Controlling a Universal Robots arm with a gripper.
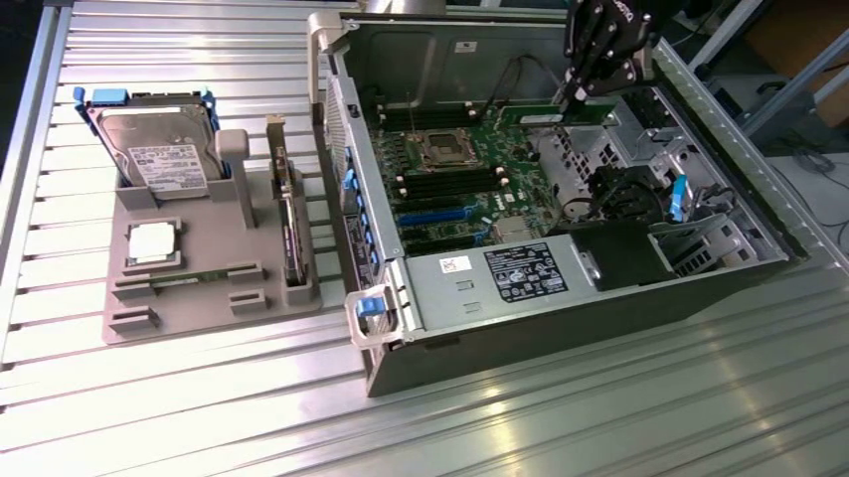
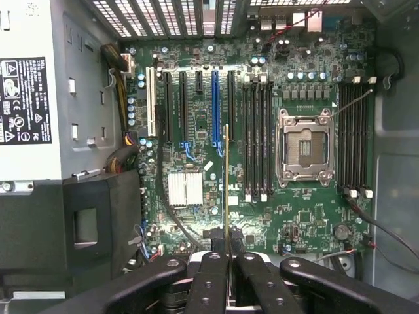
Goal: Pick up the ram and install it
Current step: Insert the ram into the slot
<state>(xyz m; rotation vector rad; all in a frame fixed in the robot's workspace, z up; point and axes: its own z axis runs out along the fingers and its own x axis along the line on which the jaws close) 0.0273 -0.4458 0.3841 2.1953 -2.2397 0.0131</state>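
1. Ram (image 1: 558, 117): a thin green stick, clamped by its upper edge between the gripper's fingers (image 2: 209, 281). It hangs straight down from the tool, long side level, inside the open computer case (image 1: 558, 318) and clear of the board beneath.
2. Gripper (image 1: 580, 97): closed almost fully, pinching the ram and touching nothing else.
3. Task status, done: the stick is picked up and carried over the case.
4. Task status, left: the installing. From the wrist view the stick is not yet in any slot; its lower edge looks to stand well above the motherboard (image 2: 196, 216), though seen edge-on, the height is hard to judge.
5. Memory slots (image 2: 258, 140): a bank of long black slots below the gripper, just to one side of the stick's line and running parallel to it. All appear unfilled.
6. Processor socket (image 2: 304, 147): beyond those slots from the tool, open, with no chip in it. A second bank of slots (image 2: 353, 137) lies on its far side.
7. Power supply (image 1: 524, 273): a grey box with a black label, below the tool and off to one side, at the case's nearer end.
8. Tray (image 1: 173, 318): grey holder on the table (image 1: 597, 417), well apart from the gripper, outside the case. It carries a hard drive (image 1: 159, 159), a silver processor chip (image 1: 153, 241) and an expansion card (image 1: 285, 199).
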